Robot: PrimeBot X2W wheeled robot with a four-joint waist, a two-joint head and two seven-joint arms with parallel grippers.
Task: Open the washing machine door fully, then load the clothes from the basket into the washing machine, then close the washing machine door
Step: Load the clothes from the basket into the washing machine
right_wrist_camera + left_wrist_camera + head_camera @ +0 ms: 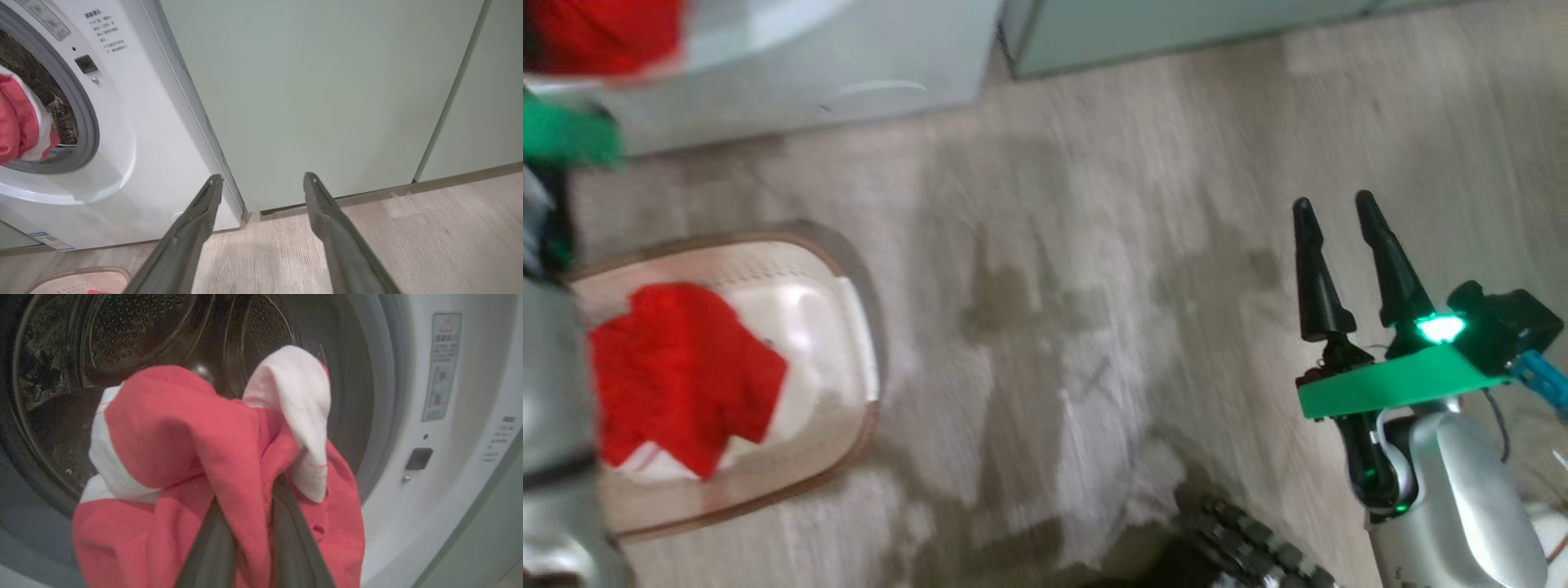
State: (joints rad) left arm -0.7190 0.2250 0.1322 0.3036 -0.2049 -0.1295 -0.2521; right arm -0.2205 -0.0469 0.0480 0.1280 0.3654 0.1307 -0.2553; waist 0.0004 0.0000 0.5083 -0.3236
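Note:
My left gripper [249, 498] is shut on a red garment with white stripes [184, 449], and the cloth hides its fingertips. It hangs right before the steel drum [122, 339] of the washing machine [135, 163]. The same garment [20, 118] shows at the drum mouth in the right wrist view, and as a red blur [605, 33] at the head view's top left. Another red piece of the clothes [678, 376] lies in the basket [854, 327] on the floor at the left. My right gripper [1331, 208] hangs open and empty over the floor at the right. The washing machine door is out of view.
Pale green cabinets [318, 94] stand right of the washer. The grey rubber gasket [386, 396] rings the drum mouth, with a dark latch slot [419, 458] beside it. Wood-look floor [1094, 286] spreads between basket and right arm. The basket rim [77, 272] peeks in at the bottom left.

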